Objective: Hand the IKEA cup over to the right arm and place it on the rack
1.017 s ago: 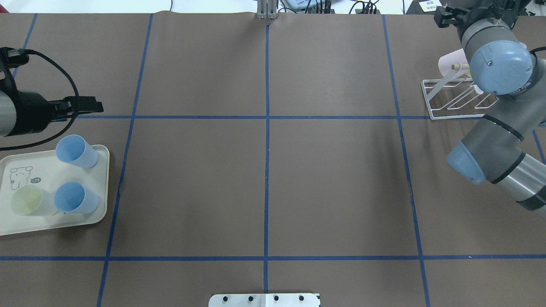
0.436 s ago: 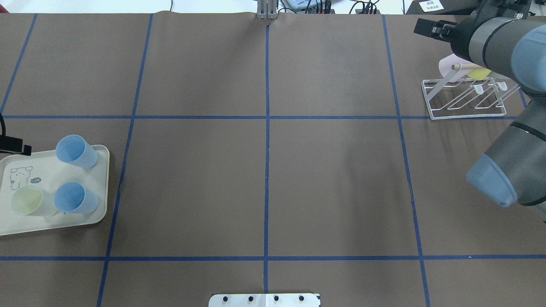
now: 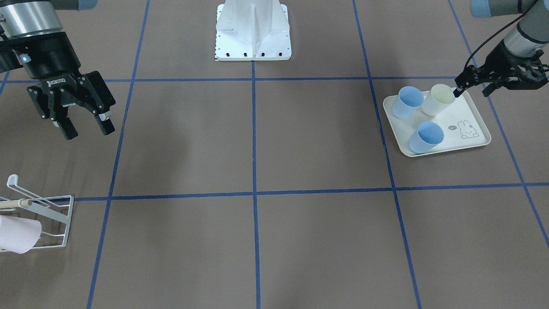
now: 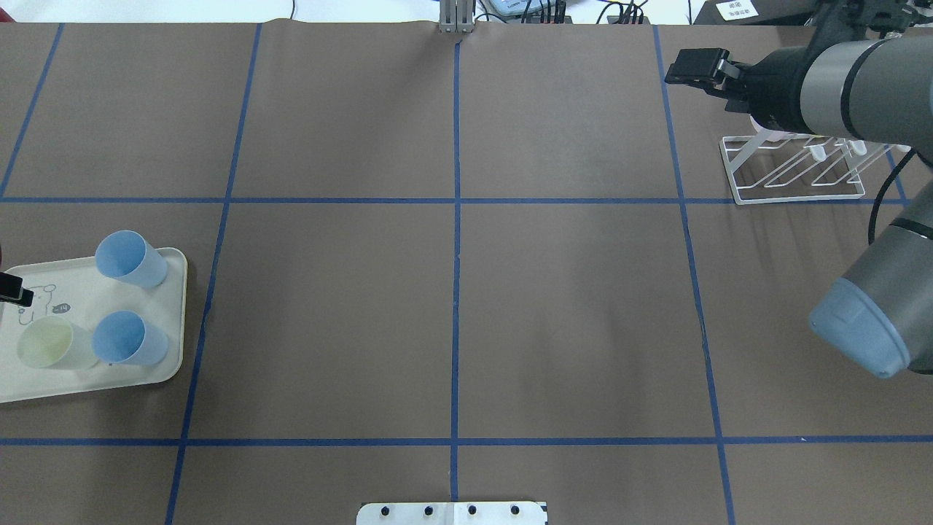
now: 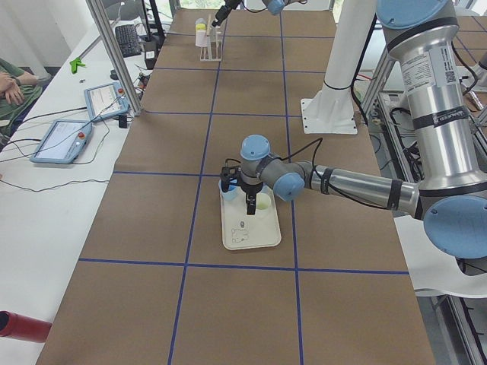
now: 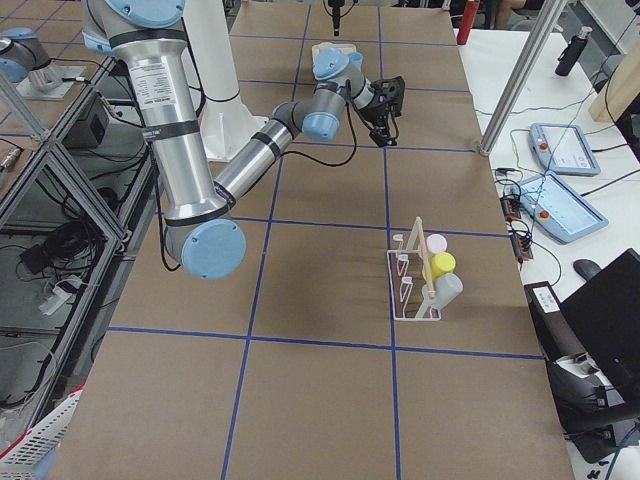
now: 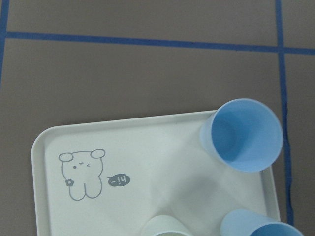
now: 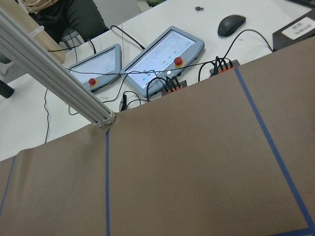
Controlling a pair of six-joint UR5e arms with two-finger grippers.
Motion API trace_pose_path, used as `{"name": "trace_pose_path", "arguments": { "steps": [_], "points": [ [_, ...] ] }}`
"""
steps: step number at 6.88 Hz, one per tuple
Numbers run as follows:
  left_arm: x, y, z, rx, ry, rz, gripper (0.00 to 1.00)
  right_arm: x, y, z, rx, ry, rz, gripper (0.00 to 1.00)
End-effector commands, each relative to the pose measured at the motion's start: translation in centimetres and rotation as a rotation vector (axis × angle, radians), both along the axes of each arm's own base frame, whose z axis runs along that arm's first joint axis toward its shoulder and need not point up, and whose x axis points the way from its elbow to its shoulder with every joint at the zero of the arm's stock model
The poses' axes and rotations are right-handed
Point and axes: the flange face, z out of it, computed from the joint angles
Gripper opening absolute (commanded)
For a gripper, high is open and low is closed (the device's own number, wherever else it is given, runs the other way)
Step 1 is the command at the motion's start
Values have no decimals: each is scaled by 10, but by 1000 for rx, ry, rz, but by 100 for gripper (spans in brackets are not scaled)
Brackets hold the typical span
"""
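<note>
Cups for this job are at my far left. Three stand mouth up on a cream tray (image 4: 87,383): the far blue cup (image 4: 130,259), the near blue cup (image 4: 127,339) and a pale yellow cup (image 4: 51,346). None is on the rack or in a gripper.

My left arm (image 5: 358,186) reaches out low and nearly level, with the wrist bent so the left gripper (image 3: 472,91) points down over the tray. From the front its jaws look parted and empty. The fingertips are still well above the pale yellow cup's rim, not touching it. The tray carries a small animal drawing (image 7: 81,172) and a speech bubble (image 7: 118,181) reading "~hi".

Further right, my right arm (image 4: 853,95) stretches along the table's far side, holding the right gripper (image 3: 87,128) in the air, apart from the rack. Its jaws are spread wide with nothing between them. White lettering (image 3: 56,80) on its body reads "ROBOTIQ".

The rack (image 4: 791,175), white wire, stands at the far right. A pink cup (image 3: 17,234), a bright yellow cup (image 6: 443,263) and a grey cup (image 6: 449,290) are on it.
</note>
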Motion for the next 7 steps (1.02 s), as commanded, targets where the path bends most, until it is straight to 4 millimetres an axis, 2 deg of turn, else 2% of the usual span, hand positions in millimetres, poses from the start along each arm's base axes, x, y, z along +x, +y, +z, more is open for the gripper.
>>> {"name": "trace_pose_path", "arguments": {
  "steps": [1,3,7],
  "points": [
    [1,3,17,-34,-10,2,100,-15,20,-18,-56,-182,-61,100],
    [5,7,17,-57,9,21,100,-24,23,-17,-53,-191,-76,100],
    [43,25,21,-95,-3,95,100,-30,23,-14,-59,-186,-83,100]
  ]
}}
